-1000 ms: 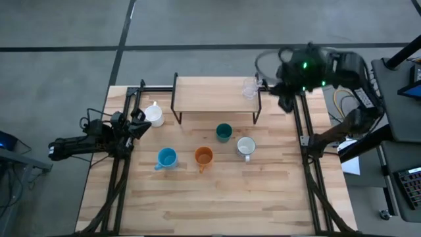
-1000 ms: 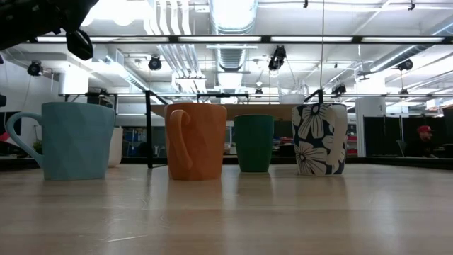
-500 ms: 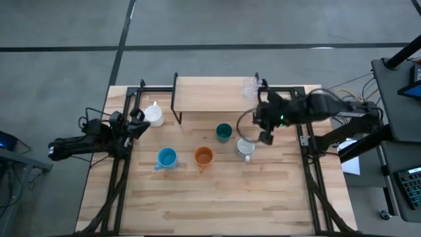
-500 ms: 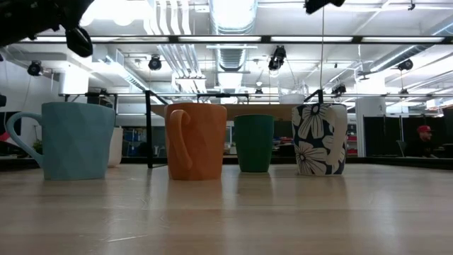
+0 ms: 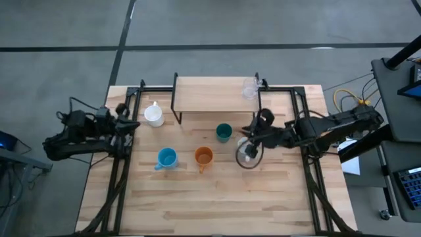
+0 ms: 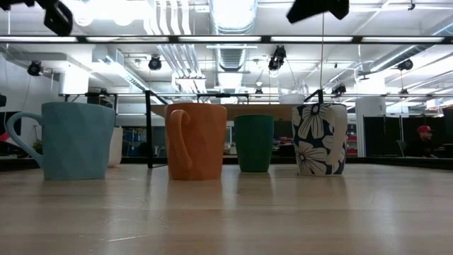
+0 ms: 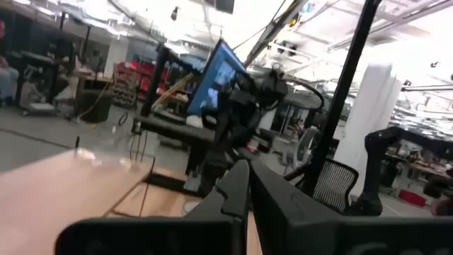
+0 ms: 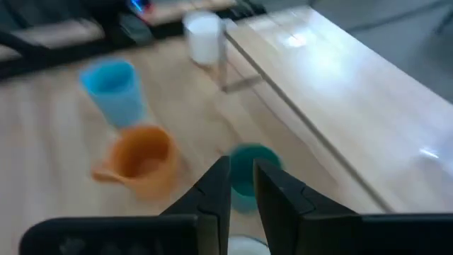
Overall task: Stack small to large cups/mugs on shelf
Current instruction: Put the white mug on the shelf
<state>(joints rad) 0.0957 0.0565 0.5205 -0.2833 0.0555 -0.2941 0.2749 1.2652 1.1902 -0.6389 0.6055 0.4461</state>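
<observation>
overhead, clear glass (image 5: pixel 249 88) tops shelf (image 5: pixel 210 95) — low view shows it too.

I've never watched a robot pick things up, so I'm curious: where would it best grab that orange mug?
Probably by the rim. The orange mug stands upright with its mouth open to the top, so one finger could go inside and one outside, coming straight down. Its handle points toward the table's front edge, so the back wall, away from the handle, looks easiest to pinch.
</observation>
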